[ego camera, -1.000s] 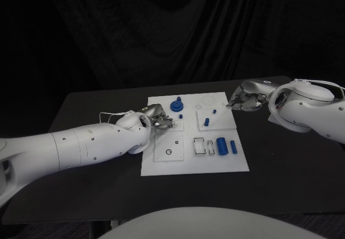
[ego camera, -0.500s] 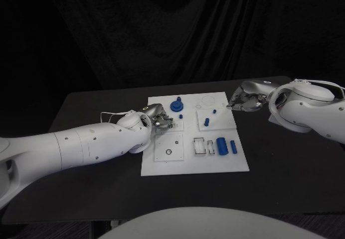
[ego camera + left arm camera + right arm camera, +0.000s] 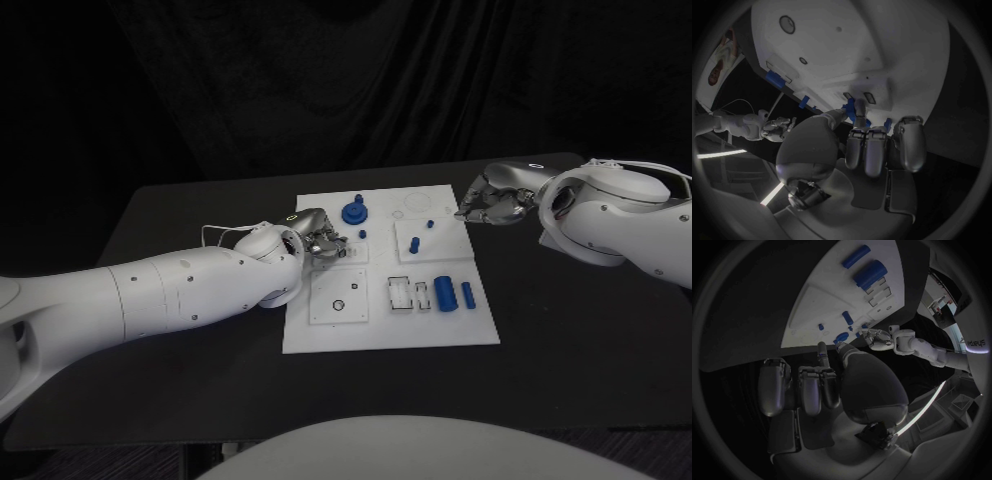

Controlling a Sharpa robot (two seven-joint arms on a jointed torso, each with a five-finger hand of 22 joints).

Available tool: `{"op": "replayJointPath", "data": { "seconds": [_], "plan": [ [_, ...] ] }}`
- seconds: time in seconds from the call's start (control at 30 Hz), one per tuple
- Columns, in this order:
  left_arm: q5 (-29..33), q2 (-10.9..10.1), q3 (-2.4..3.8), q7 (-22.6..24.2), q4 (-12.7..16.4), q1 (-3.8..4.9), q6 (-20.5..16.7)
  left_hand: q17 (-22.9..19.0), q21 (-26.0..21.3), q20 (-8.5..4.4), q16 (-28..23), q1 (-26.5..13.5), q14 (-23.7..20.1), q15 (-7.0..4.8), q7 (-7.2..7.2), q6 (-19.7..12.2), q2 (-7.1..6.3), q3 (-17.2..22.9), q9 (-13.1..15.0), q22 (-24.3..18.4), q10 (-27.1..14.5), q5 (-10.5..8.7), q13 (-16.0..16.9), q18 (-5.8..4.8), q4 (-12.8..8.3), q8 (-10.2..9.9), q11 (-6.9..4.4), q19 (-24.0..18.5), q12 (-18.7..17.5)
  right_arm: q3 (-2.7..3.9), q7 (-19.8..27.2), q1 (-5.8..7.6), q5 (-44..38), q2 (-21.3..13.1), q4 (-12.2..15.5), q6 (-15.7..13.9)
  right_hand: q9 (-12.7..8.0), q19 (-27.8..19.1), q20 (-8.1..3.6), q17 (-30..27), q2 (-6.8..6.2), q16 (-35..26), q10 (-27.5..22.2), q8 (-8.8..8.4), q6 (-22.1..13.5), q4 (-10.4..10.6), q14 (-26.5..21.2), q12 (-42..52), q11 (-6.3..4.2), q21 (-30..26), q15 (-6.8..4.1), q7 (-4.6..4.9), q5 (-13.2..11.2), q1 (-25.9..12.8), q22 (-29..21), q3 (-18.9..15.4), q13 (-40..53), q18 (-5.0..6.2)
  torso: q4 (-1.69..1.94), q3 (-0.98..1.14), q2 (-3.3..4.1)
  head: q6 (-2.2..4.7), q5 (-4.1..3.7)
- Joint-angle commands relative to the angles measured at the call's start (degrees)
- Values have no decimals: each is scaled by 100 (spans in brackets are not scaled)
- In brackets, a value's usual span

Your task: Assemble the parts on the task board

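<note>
Change: I saw none over the last second | left hand pinched a small blue part over task board | right hand fingers curled, empty | insertion stalled.

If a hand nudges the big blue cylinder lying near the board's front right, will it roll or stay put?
The big blue cylinder lies on its side on the task board, so a sideways push would probably roll it; along its length it should rather slide. It looks rigid and smooth, so a pinch may slip. The thinner blue pin lies right beside it and could get knocked.
</note>
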Motion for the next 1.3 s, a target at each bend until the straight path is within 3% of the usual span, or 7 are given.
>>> {"op": "replayJointPath", "data": {
  "seconds": [0.03, 0.53, 1.3],
  "plan": [
    [1, 7, -23, -4, 26, -52, 253, 1508, -35, -25, 15, -57, 606, -47, -76, 119, 12, -3, -5, 312, 618, -33, 1506, 72, 36, -24, -40, -9, -4, 4, -140, -11, 49, -11, 7, 75, 8, 59, 35, 1510, 14, 17, 597, -22, 54, -45, 601, 15, 35, -26, 46, 4, 6, 64, 1156, 2, 1507, 35, -2, -1, -1, -1, 8],
    [1, 3, -23, -35, 70, -62, 373, 1508, -38, -26, 15, -65, 606, -48, -78, 133, 11, -11, -4, 312, 618, -53, 1506, 72, 43, -26, -41, -9, -4, 4, -177, -11, 58, -6, 11, 152, 12, 47, 33, 1510, 20, 17, 597, -32, 64, -109, 601, 15, 34, -57, 45, 5, 7, 128, 1147, 28, 1507, 41, 16, -2, -4, -1, 0],
    [1, -21, -23, -87, 82, -68, 486, 1508, -70, -26, 15, -73, 606, -48, -81, 147, 14, -15, -2, 279, 618, -59, 1506, 82, 51, -28, -43, -34, -4, 4, -237, -11, 58, -24, 15, 223, 16, 36, 32, 1510, 31, 17, 597, -39, 73, -171, 601, 15, 33, -86, 44, 4, 7, 186, 1138, 54, 1507, 46, 5, 1, -4, -1, 53]
  ]
}}
